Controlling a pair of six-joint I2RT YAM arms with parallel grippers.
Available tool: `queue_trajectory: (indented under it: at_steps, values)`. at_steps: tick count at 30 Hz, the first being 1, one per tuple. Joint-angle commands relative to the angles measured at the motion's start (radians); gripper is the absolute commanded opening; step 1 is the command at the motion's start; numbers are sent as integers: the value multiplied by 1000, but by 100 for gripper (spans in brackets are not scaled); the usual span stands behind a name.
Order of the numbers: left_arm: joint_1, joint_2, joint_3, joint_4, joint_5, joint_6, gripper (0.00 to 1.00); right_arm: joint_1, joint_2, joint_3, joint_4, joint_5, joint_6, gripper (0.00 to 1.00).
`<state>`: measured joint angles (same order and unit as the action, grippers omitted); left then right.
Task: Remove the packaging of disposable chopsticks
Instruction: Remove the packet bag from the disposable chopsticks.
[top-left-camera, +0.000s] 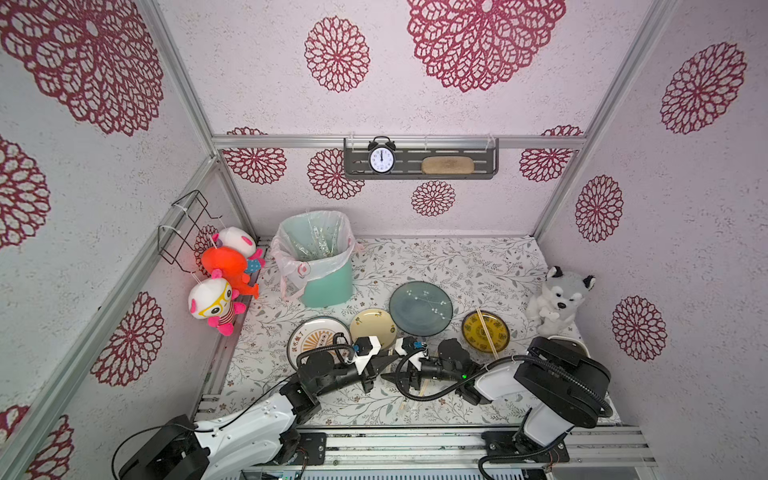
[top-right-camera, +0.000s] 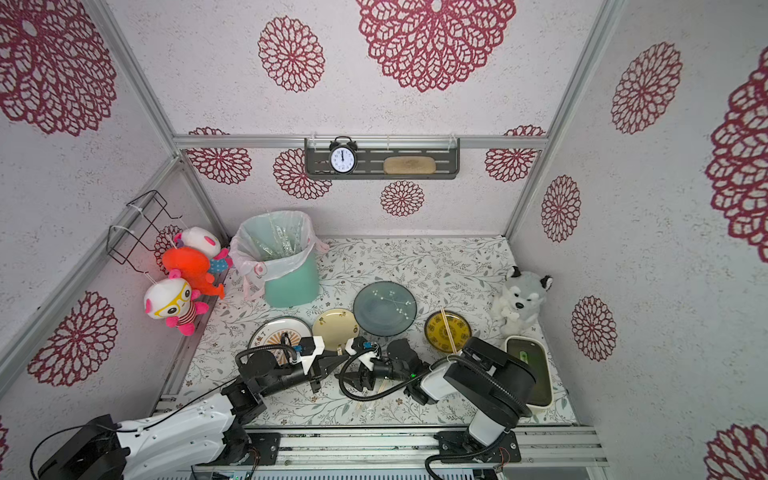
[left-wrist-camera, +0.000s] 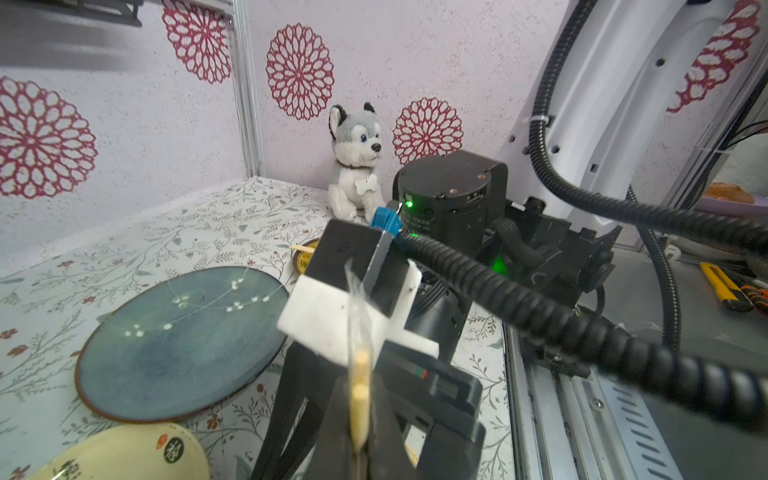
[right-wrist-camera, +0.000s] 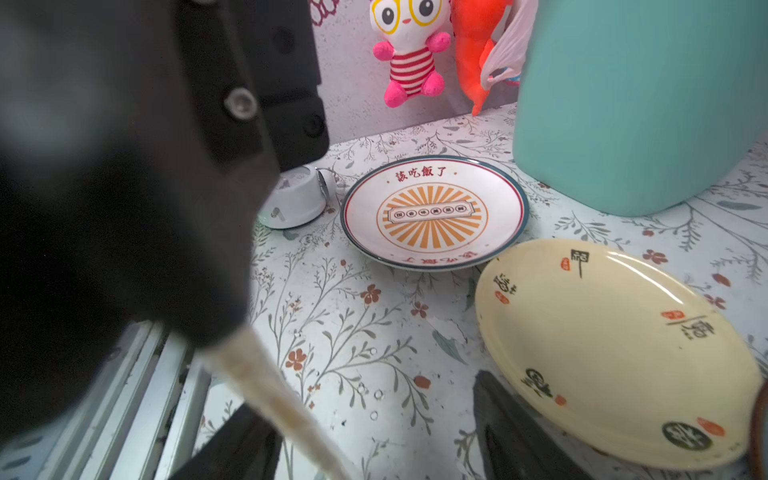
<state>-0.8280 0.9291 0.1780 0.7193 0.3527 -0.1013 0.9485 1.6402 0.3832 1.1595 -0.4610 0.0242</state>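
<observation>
- Left gripper (left-wrist-camera: 360, 436) is clamping the disposable chopsticks (left-wrist-camera: 359, 395), packaging (left-wrist-camera: 360, 328) poking past their tips, just beside the cream plate (right-wrist-camera: 602, 340).
- Yep, right gripper (right-wrist-camera: 370, 415) is hovering beside that plate too, fingers spread wide either side of the sticks.

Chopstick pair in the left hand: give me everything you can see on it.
The chopstick pair is two thin, pale tan sticks, bamboo by the look, inside a clear plastic sleeve whose empty end sticks out past the tips. The left hand is shut on it and holds it in the air. In the right wrist view it reaches, blurred, between the fingers of the open right hand; contact there is unclear.
</observation>
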Motion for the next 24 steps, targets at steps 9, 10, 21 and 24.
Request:
queue_trajectory:
  at_steps: [9, 10, 21, 24]
  values:
    - [6, -157, 38, -136, 37, 7, 0, 8, 8, -42, 146, -7, 6, 21]
    - [6, -152, 38, -133, 36, 7, 0, 8, 6, -42, 141, -10, 7, 17]
    - [13, -152, 55, -134, 41, -13, 7, 9, -50, -86, 98, 9, 17, 0]
    - [49, -124, 65, -80, 111, -69, 47, 8, -99, -96, 46, 28, 2, 0]
